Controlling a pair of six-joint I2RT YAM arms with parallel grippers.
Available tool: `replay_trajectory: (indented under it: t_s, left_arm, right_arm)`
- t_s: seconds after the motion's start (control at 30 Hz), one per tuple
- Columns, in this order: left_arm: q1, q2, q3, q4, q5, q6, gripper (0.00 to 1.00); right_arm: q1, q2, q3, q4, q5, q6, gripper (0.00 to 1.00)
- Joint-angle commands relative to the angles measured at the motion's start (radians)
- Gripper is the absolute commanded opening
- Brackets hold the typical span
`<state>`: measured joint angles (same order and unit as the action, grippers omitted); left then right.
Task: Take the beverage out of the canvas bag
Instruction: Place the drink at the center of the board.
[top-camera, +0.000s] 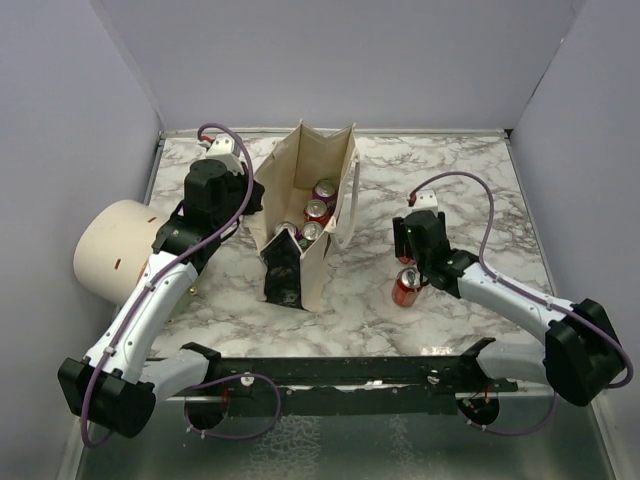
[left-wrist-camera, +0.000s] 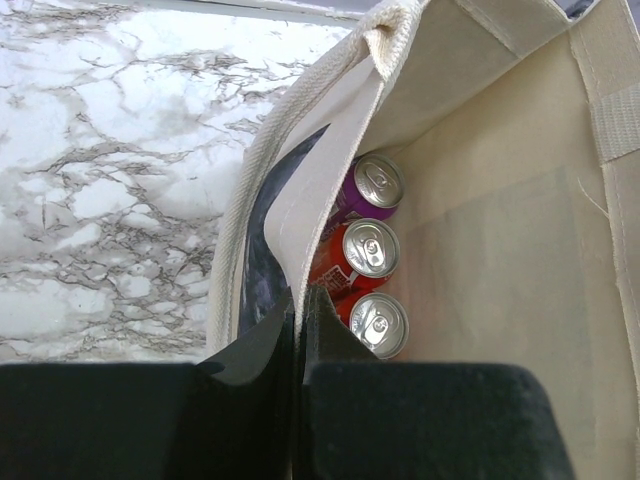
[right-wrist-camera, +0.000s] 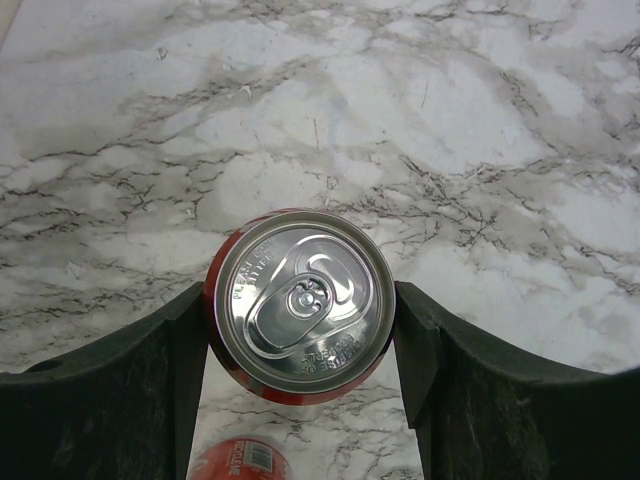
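Observation:
The cream canvas bag (top-camera: 300, 175) stands open in the middle of the marble table, its black printed panel (top-camera: 283, 272) facing the near side. Inside it, the left wrist view shows a purple can (left-wrist-camera: 372, 185) and two red cans (left-wrist-camera: 368, 248) upright in a row. My left gripper (left-wrist-camera: 298, 300) is shut on the bag's left cloth wall (left-wrist-camera: 310, 170) at the rim. My right gripper (right-wrist-camera: 300, 320) is shut on an upright red can (right-wrist-camera: 300, 300), to the right of the bag in the top view (top-camera: 406, 288), at or just above the tabletop.
A big cream cylinder (top-camera: 112, 250) lies off the table's left edge beside my left arm. Grey walls close in the table on the left, back and right. Bare marble (top-camera: 470, 190) lies to the right of and behind the red can.

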<state>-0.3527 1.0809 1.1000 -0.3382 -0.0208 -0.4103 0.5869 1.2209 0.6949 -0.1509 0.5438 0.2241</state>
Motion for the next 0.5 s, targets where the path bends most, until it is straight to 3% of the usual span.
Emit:
replay_trajectory:
  t_s: [0.0, 0.17, 0.47]
  left_arm:
    - [0.005, -0.039, 0.018, 0.085, 0.032, -0.016, 0.00]
    - [0.005, -0.018, 0.025, 0.091, 0.051, -0.013, 0.00]
    - [0.006, 0.020, 0.049, 0.098, 0.069, 0.008, 0.00]
  right_arm:
    - [-0.002, -0.025, -0.050, 0.185, 0.005, 0.029, 0.02]
    - [-0.002, -0.035, -0.090, 0.153, 0.012, 0.092, 0.07]
    - [-0.003, -0.067, -0.074, 0.091, -0.035, 0.113, 0.56]
